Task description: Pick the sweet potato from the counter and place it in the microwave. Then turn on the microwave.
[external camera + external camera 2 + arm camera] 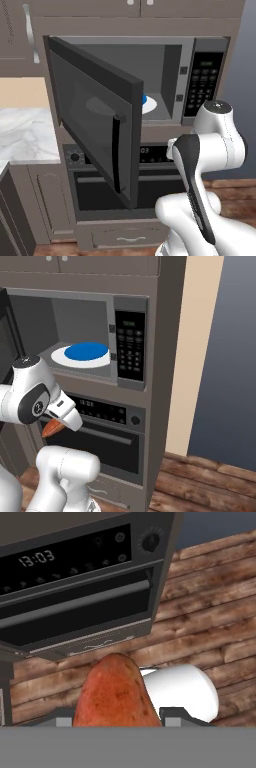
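The reddish-orange sweet potato (116,694) sits between my two dark fingertips (172,722), and my gripper (117,722) is shut on it. From the right base view, the sweet potato's tip (51,429) pokes out under my hand, with the gripper (57,424) held low in front of the oven, below the microwave (127,341). The microwave's door (95,120) is swung wide open to the left. Inside, a round blue plate (86,351) lies on the white turntable (60,357). The black keypad (130,348) is at the microwave's right. The marble counter (22,135) lies to the far left.
An oven (75,587) with a clock display and a knob (150,542) sits right under the microwave, its handle bar close ahead of my hand. The open microwave door overhangs the space on the left. Wooden floor (210,481) stretches to the right.
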### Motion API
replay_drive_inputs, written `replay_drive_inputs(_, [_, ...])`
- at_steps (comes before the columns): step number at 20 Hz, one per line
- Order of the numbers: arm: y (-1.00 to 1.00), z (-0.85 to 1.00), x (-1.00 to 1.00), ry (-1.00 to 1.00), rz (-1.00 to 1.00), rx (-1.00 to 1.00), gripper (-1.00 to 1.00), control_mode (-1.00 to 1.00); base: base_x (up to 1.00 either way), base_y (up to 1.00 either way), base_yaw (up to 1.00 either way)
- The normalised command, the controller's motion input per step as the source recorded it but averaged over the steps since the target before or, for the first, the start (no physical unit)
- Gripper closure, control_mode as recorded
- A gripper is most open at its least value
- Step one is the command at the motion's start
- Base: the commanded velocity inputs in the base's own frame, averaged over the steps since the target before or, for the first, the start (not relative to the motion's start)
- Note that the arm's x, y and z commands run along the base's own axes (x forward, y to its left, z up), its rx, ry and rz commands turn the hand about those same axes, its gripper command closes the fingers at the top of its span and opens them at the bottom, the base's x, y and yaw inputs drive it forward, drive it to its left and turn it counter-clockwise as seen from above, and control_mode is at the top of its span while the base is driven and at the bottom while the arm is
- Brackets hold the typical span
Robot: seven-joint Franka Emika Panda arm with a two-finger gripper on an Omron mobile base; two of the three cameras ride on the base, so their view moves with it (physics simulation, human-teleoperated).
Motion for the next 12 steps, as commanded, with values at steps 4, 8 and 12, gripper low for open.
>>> replay_drive_inputs(4, [0.0,0.0,0.0,0.0,0.0,0.0,1.0,1.0,0.0,0.0,0.0])
replay_drive_inputs(8, [0.0,0.0,0.0,0.0,0.0,0.0,1.0,-1.0,0.0,0.0,0.0])
replay_drive_inputs(12, [0.0,0.01,0.0,-0.03,0.04,0.0,1.0,-1.0,0.0,0.0,0.0])
